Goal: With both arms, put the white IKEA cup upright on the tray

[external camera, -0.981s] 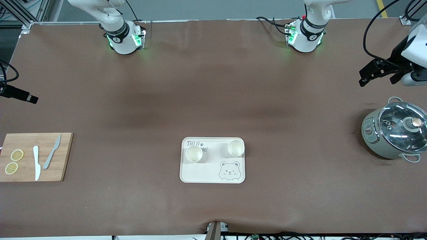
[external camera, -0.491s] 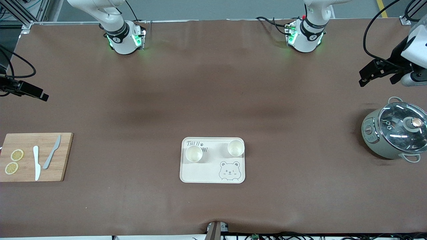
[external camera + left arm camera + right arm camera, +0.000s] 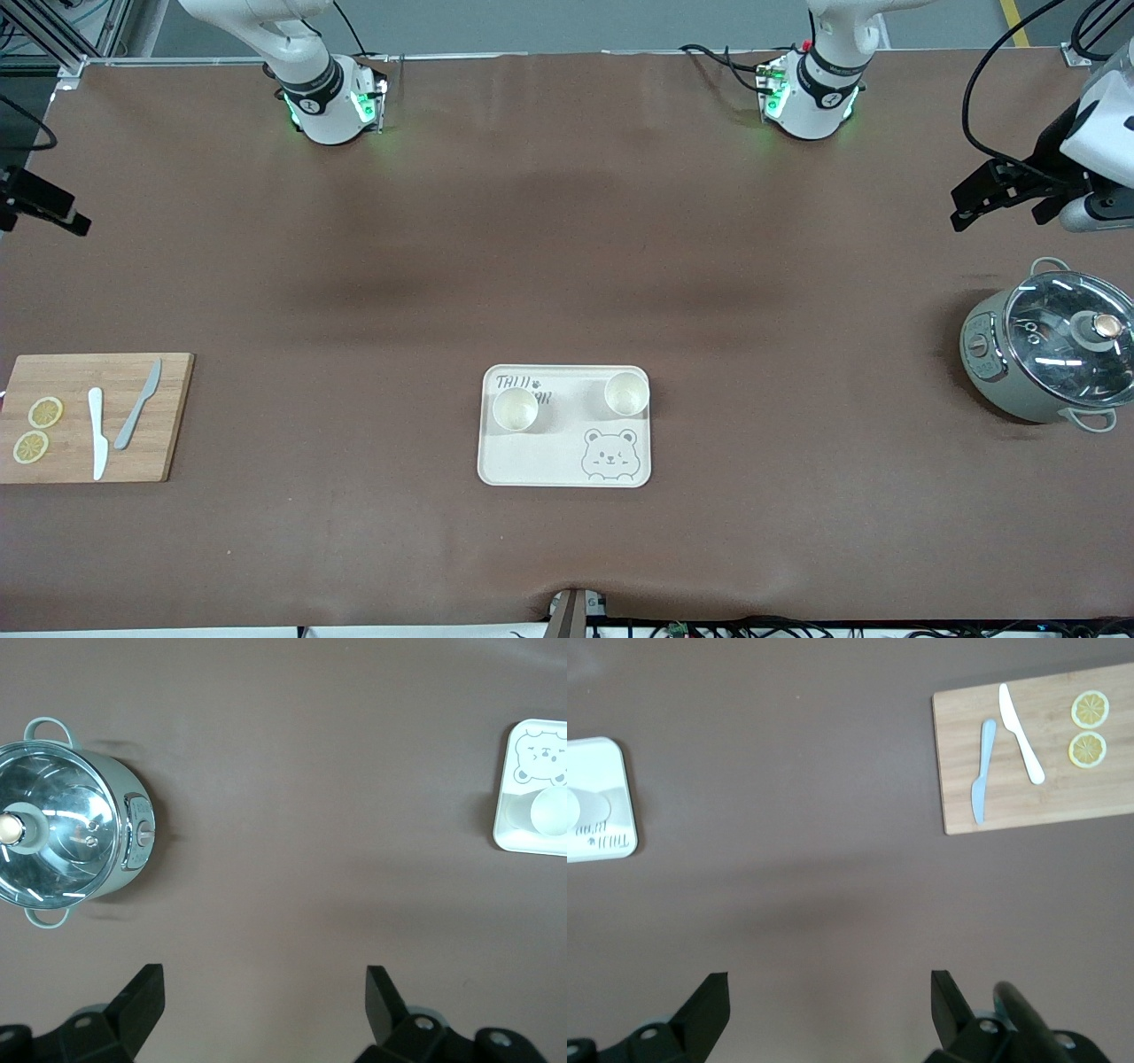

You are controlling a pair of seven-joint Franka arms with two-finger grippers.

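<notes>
Two white cups stand upright on the cream tray (image 3: 540, 456), one (image 3: 515, 409) by the lettering and one (image 3: 626, 393) at the corner toward the left arm's end. The tray's edge (image 3: 507, 815) and one cup (image 3: 551, 811) also show in the left wrist view, and a tray corner (image 3: 607, 837) in the right wrist view. My left gripper (image 3: 961, 206) hangs open over bare table beside the pot, fingers (image 3: 146, 992) wide apart and nothing between them. My right gripper (image 3: 62, 213) hangs open and empty at the right arm's end, fingers (image 3: 709, 997) spread over bare table.
A grey pot with a glass lid (image 3: 1050, 354) stands at the left arm's end of the table. A wooden cutting board (image 3: 66, 377) with two knives (image 3: 97, 434) and two lemon slices (image 3: 44, 412) lies at the right arm's end. A brown mat covers the table.
The right gripper has drawn back toward the right arm's end of the table and away from the cutting board. The left gripper has barely shifted. Cups and tray are unmoved.
</notes>
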